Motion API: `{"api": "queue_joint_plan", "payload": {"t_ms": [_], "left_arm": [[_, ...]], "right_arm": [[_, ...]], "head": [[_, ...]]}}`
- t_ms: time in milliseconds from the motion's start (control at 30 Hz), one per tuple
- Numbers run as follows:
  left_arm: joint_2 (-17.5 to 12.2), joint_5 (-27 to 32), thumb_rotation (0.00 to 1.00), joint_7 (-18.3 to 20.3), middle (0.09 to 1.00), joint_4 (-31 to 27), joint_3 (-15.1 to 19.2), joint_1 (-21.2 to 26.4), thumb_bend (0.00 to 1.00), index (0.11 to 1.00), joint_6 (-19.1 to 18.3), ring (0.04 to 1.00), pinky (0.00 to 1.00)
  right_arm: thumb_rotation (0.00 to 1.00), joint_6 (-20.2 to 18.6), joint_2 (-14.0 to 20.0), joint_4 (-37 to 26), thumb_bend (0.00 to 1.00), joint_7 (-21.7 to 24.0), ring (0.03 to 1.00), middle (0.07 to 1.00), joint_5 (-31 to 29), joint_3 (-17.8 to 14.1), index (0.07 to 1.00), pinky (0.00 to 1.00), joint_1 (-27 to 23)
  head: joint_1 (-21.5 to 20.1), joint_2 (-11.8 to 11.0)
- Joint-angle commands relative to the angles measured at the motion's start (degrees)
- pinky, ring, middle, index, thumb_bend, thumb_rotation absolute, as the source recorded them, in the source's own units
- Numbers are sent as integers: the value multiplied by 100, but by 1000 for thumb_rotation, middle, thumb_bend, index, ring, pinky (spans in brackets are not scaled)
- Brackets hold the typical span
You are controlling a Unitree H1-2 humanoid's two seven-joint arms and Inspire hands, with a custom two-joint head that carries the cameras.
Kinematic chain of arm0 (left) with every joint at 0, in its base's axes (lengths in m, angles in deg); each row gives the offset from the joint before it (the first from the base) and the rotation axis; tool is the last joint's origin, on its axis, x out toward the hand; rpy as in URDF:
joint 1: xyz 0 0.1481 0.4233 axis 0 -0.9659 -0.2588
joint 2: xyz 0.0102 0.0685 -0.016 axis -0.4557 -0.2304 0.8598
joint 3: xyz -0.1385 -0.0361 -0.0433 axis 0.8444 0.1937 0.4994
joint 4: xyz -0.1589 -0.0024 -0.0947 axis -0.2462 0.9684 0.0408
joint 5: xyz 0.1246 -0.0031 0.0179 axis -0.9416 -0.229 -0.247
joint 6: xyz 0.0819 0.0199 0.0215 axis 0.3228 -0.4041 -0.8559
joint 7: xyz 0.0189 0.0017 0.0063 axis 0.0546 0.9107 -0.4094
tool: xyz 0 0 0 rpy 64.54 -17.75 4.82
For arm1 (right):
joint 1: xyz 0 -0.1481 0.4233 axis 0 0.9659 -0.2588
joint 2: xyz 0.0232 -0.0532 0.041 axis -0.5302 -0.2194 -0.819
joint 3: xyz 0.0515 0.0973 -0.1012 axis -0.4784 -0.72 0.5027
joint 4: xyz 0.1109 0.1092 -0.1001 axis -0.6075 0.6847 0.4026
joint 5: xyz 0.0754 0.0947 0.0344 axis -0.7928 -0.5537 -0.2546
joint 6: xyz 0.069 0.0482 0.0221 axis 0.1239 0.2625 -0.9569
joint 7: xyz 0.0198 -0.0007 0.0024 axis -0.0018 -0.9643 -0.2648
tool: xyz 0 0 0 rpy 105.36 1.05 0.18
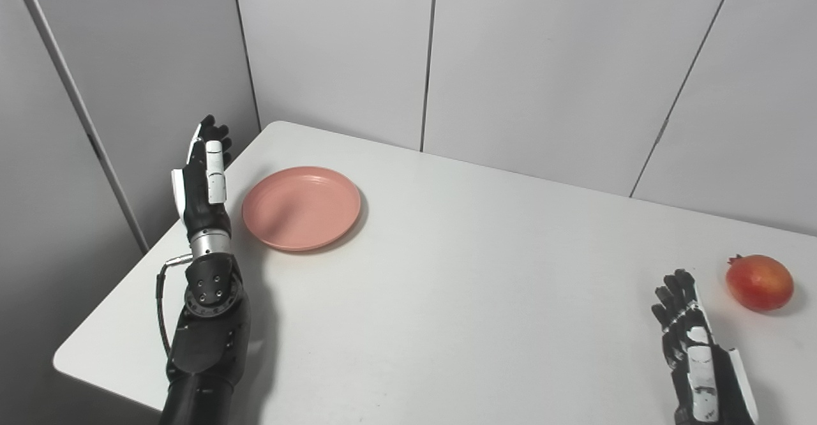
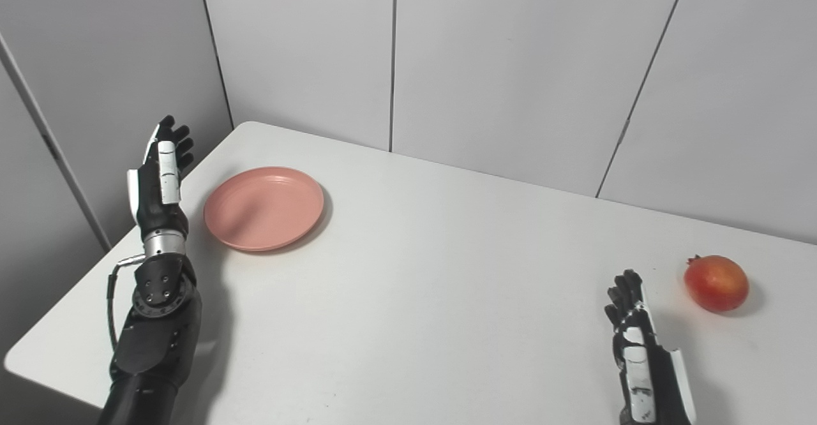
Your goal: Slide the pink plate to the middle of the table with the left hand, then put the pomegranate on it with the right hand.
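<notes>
White table (image 1: 447, 284) stands cornered between grey panelled walls (image 1: 542, 61).

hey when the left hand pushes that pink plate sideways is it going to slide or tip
The pink plate looks shallow and wide, lying flat on the smooth white table, so it will probably slide rather than tip. It looks like light plastic, so a push from the open left hand off-centre may spin it.

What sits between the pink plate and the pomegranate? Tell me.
The right hand, partly, near the pomegranate; otherwise only bare white table lies between the pink plate and the pomegranate, clear in both eye views.
</notes>
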Motion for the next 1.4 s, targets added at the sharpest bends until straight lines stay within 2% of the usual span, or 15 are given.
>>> {"api": "queue_joint_plan", "payload": {"t_ms": [0, 300, 600, 700, 933, 1067, 1200, 1367], "left_arm": [[-212, 51, 1000, -9, 873, 16, 17, 258, 794, 881, 269, 873, 882], [-309, 246, 1000, 39, 888, 360, 2, 267, 769, 892, 314, 895, 902], [-367, 419, 1000, 345, 894, 663, -125, 302, 761, 906, 302, 893, 888], [-321, 440, 1000, 366, 898, 701, -165, 321, 779, 914, 220, 898, 891], [-199, 426, 1000, 371, 910, 538, -378, 325, 724, 916, -65, 909, 903], [-180, 393, 1000, 384, 919, 476, -507, 304, 689, 926, -157, 917, 958], [-193, 356, 1000, 470, 930, 499, -645, 273, 706, 938, -96, 933, 979], [-126, 390, 1000, 527, 945, 505, -750, 293, 789, 951, -132, 949, 996]], "right_arm": [[993, 106, 48, -20, 482, 77, 1000, 1000, -83, -32, 1000, 1000, 57], [995, 27, 52, -107, 469, 105, 1000, 1000, -165, -35, 1000, 1000, 93], [1000, 66, 34, -142, 453, 72, 1000, 1000, -68, -50, 1000, 1000, 95], [984, 9, 21, -190, 470, 88, 1000, 1000, -144, -58, 1000, 1000, 105], [995, 24, 18, -251, 469, 66, 1000, 1000, -87, -56, 1000, 1000, 115], [991, 5, 3, -292, 465, 40, 1000, 1000, -77, -63, 1000, 1000, 122], [997, 14, 7, -297, 456, 38, 1000, 1000, -65, -66, 1000, 1000, 121], [1000, -3, 7, -299, 453, 34, 1000, 1000, -62, -72, 1000, 1000, 114]], "head": [[10, -1], [20, 14], [-5, 41], [-8, 53], [-20, 69], [-14, 78], [-22, 81], [-25, 97]]}}
